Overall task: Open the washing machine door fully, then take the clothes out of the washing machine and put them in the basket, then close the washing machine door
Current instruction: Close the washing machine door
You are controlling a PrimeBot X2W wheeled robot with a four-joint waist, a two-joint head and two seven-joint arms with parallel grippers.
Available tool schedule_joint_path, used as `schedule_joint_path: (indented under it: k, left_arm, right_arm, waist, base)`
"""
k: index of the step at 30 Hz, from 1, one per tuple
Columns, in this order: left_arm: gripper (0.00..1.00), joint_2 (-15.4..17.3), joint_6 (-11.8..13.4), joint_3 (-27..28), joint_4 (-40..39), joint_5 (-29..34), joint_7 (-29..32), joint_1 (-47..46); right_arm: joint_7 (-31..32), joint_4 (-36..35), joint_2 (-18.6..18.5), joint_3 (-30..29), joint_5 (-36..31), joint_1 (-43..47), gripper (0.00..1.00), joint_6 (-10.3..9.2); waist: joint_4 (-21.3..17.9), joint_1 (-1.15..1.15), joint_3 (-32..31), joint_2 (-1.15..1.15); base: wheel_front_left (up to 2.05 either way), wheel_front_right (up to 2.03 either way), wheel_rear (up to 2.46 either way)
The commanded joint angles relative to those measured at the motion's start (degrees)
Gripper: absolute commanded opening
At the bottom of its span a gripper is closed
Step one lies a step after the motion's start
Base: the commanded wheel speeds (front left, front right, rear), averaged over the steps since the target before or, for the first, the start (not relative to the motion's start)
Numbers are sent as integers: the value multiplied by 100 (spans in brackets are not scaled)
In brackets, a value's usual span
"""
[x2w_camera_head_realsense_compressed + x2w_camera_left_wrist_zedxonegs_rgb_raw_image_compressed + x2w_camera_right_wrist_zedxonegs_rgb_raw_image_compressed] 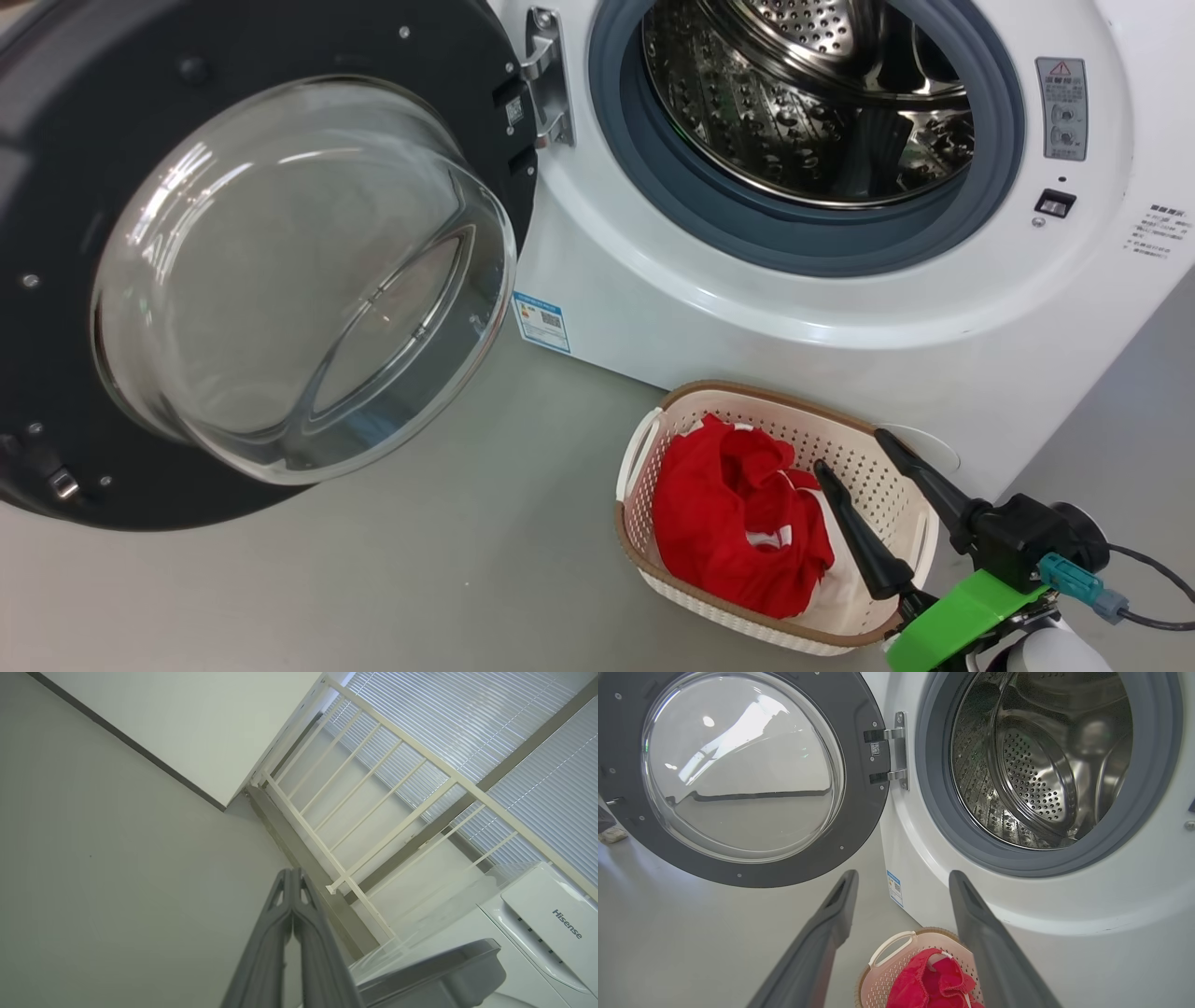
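Observation:
The washing machine [794, 308] [1087, 933] stands with its black-rimmed glass door [271, 271] [738, 770] swung wide to the left, and no fabric shows in the steel drum [822, 93] [1041, 760]. On the floor before it, the cream basket [794, 420] [887, 956] holds the red and white clothes [728, 532] [934, 984]. My right gripper [851, 450] [903, 877] hovers open over the basket's right half, nothing between its fingers. My left gripper [293, 872] is shut and empty, pointing at a wall corner and a white railing.
Grey floor [373, 579] spreads left of the basket, under the open door. A white railing [373, 812] and window blinds [490, 732] show in the left wrist view, with a white Hisense appliance [551, 924] at its lower right.

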Motion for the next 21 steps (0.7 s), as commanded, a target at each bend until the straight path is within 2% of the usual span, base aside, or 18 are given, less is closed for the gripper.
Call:
schedule_joint_path:
  k: [1, 6, 11, 21]
  left_arm:
    - [0, 428, 41, 67, -31, -82, 131, -220]
    - [0, 673, 93, -58, 617, -267, 942, -545]
    - [0, 834, 53, -121, 1002, -413, 1485, -692]
    - [0, 777, -140, -289, 1044, -764, 2472, -486]
  right_arm:
    - [-28, -147, -60, 96, -53, -52, 100, 9]
    - [-28, -145, -102, 142, -61, -106, 100, 9]
    - [-28, -140, -146, 146, -65, -170, 100, 9]
    - [-28, -135, -144, 107, -83, -206, 100, 9]
  waist:
    - [-11, 0, 29, 0]
    - [-60, 0, 131, 0]
    - [-103, 0, 219, 0]
    - [-123, 0, 263, 0]
  base:
    - [0, 0, 0]
    - [0, 0, 0]
    - [0, 0, 0]
    - [0, 0, 0]
